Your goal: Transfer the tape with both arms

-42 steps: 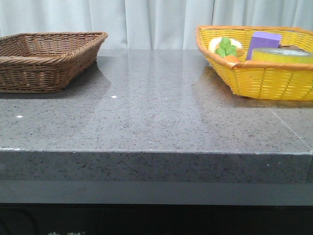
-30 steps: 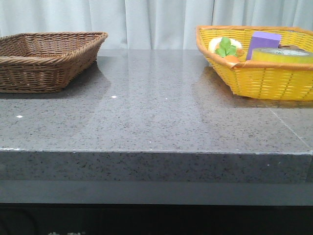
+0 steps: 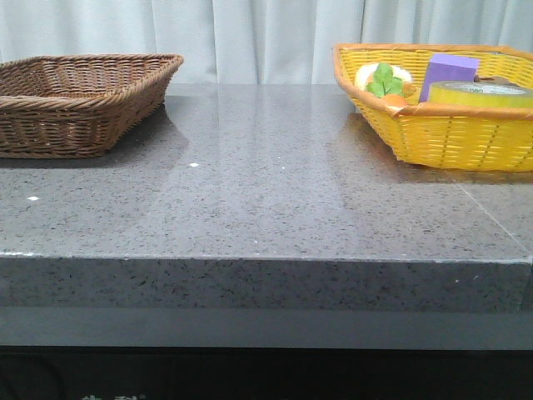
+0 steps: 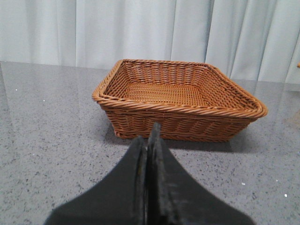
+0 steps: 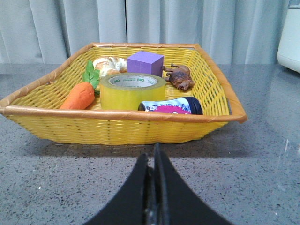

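Note:
The tape [image 5: 132, 90], a thick yellow-green roll lying flat, sits in the middle of the yellow basket [image 5: 117, 126]; in the front view the tape [image 3: 479, 93] shows at the far right over the yellow basket's rim [image 3: 450, 133]. My right gripper [image 5: 153, 152] is shut and empty, low over the counter just short of that basket's near wall. The left gripper [image 4: 149, 133] is also shut with nothing in it, pointing at the brown wicker basket [image 4: 178, 101], a short way from its side. Neither arm appears in the front view.
The yellow basket also holds a toy carrot [image 5: 78, 96], a purple block [image 5: 145, 63], a dark bottle with a pink label [image 5: 171, 106], a brown toy animal [image 5: 180, 77] and a pale round item [image 5: 107, 65]. The brown basket [image 3: 79, 100] is at the counter's left. Curtains hang behind.

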Controlling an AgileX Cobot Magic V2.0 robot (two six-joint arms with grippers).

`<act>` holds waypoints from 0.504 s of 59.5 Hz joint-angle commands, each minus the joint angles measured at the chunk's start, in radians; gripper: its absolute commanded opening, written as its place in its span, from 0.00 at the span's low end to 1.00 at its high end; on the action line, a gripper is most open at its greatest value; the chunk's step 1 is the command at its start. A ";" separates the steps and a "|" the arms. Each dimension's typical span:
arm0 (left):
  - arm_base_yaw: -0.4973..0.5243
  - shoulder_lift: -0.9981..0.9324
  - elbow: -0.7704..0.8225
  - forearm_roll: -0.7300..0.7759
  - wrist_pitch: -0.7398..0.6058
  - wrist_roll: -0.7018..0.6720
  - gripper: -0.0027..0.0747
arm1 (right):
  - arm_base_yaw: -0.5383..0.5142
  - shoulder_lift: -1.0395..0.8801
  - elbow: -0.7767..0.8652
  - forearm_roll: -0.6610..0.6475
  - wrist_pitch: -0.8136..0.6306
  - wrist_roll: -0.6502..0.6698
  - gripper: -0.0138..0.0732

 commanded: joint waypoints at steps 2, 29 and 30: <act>-0.009 -0.018 0.007 -0.004 -0.129 -0.010 0.01 | -0.004 -0.024 -0.007 0.002 -0.116 -0.008 0.08; -0.009 -0.005 -0.311 -0.011 -0.051 -0.010 0.01 | -0.004 -0.019 -0.323 0.030 0.073 -0.008 0.08; -0.009 0.001 -0.332 -0.011 -0.044 -0.010 0.01 | -0.004 -0.016 -0.337 0.028 0.084 -0.008 0.08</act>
